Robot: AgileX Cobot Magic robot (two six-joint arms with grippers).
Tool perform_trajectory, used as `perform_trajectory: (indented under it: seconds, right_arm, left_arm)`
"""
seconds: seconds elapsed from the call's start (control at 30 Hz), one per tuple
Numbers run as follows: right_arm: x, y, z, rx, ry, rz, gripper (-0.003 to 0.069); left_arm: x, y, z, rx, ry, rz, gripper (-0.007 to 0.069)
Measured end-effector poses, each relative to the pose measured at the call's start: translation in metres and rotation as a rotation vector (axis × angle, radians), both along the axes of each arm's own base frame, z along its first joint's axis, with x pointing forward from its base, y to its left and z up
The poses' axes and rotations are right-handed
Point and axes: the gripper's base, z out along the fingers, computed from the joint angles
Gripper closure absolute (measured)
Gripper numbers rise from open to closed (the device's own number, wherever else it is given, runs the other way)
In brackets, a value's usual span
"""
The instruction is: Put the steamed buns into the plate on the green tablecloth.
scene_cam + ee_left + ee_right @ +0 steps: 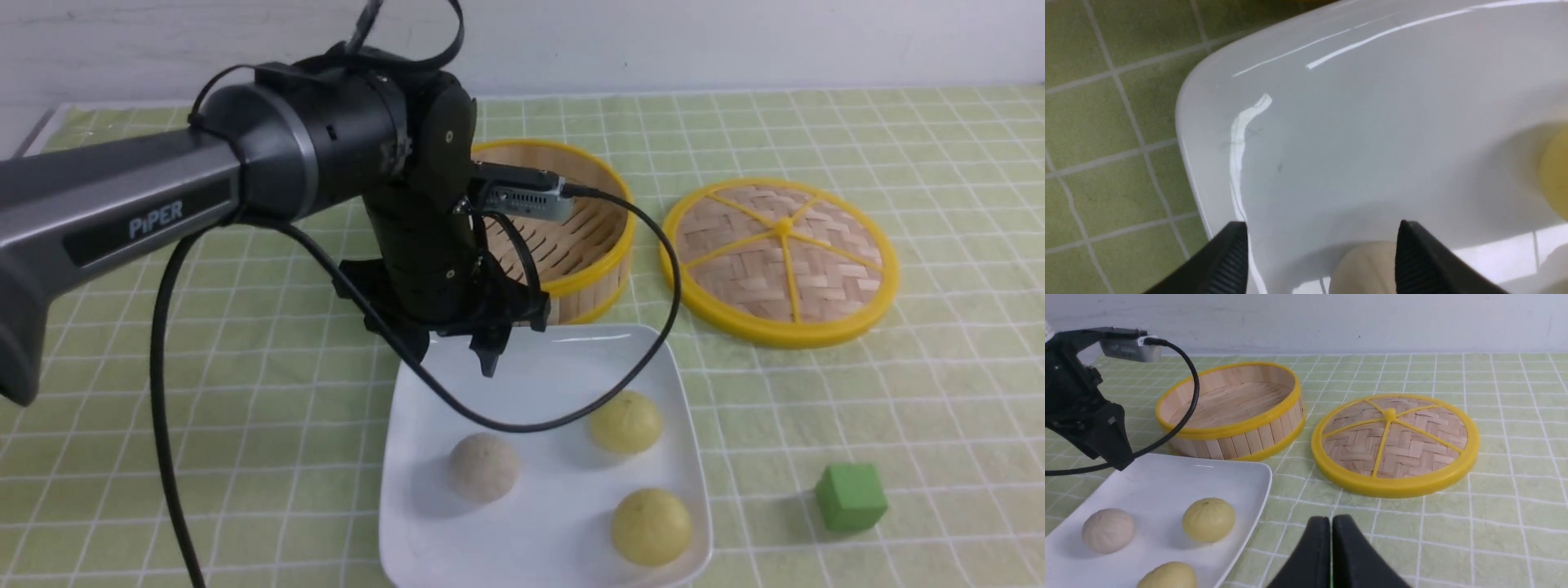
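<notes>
Three steamed buns lie in the white square plate on the green tablecloth: a greyish-white one and two pale yellow ones. My left gripper hangs open over the plate's far left part, holding nothing. In the left wrist view the left gripper stands wide above the plate, with the greyish bun lying free below and between the jaws. My right gripper is shut and empty over the cloth, to the right of the plate.
An empty bamboo steamer stands just behind the plate, partly hidden by the left arm. Its woven lid lies flat to the right. A green cube sits on the cloth right of the plate. A black cable droops over the plate.
</notes>
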Motion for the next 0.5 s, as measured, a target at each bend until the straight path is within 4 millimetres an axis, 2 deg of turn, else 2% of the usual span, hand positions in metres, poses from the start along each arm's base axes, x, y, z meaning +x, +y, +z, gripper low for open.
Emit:
perform_trajectory:
  seconds: [0.1,0.2,0.3,0.37,0.4,0.5]
  right_arm:
    - [0.0,0.0,-0.0008,-0.002,0.005,0.0,0.0633]
    - [-0.0004,0.0004,-0.0044,0.002,0.039,0.002,0.0633]
    - [-0.0011,0.0016,-0.0054,0.006,0.053,0.016,0.0633]
    - [-0.0014,0.0024,-0.0054,0.001,0.051,0.026,0.0633]
    - [-0.0019,0.0035,-0.0053,-0.003,0.049,0.041,0.0633]
    - [-0.0023,0.0046,-0.0052,-0.014,0.043,0.057,0.0633]
  left_arm:
    - [0.0,0.0,0.0,0.0,0.0,0.0,0.0175]
    - [0.0,0.0,0.0,0.0,0.0,0.0,0.0257]
    - [-0.0001,0.0001,0.0,0.001,0.001,0.0,0.0374]
    - [-0.0002,0.0001,-0.0001,0.001,0.002,0.0,0.0407]
    - [-0.0004,0.0003,-0.0001,0.003,0.004,-0.001,0.0461]
    - [-0.0008,0.0006,-0.0003,0.007,0.009,-0.003,0.0517]
